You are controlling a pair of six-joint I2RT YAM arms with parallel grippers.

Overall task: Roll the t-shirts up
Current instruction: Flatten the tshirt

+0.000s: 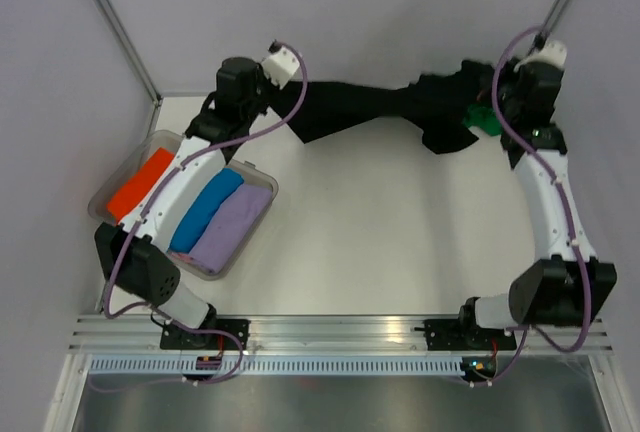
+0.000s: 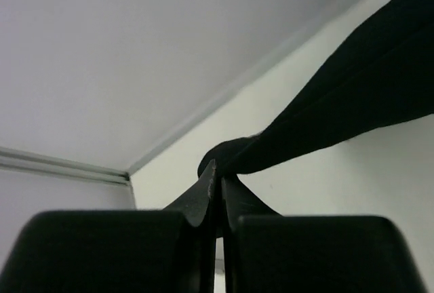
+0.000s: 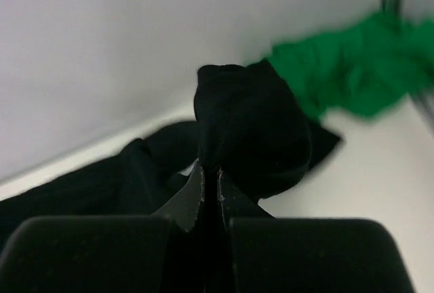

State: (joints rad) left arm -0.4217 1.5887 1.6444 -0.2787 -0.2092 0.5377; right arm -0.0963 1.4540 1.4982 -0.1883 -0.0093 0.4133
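A black t-shirt (image 1: pixel 385 107) is stretched across the far side of the table between both grippers. My left gripper (image 1: pixel 290 102) is shut on its left end; in the left wrist view the cloth (image 2: pixel 325 123) runs up to the right from the gripper (image 2: pixel 218 174). My right gripper (image 1: pixel 497 102) is shut on its bunched right end (image 3: pixel 247 130), seen just above the gripper (image 3: pixel 211 174) in the right wrist view. A bright green t-shirt (image 1: pixel 485 118) lies crumpled at the far right, also in the right wrist view (image 3: pixel 346 69).
A clear plastic tub (image 1: pixel 262 214) at the left holds rolled orange (image 1: pixel 140 184), blue (image 1: pixel 205 208) and lilac (image 1: pixel 232 229) shirts. The left arm reaches over the tub. Grey walls and a metal frame close the far side.
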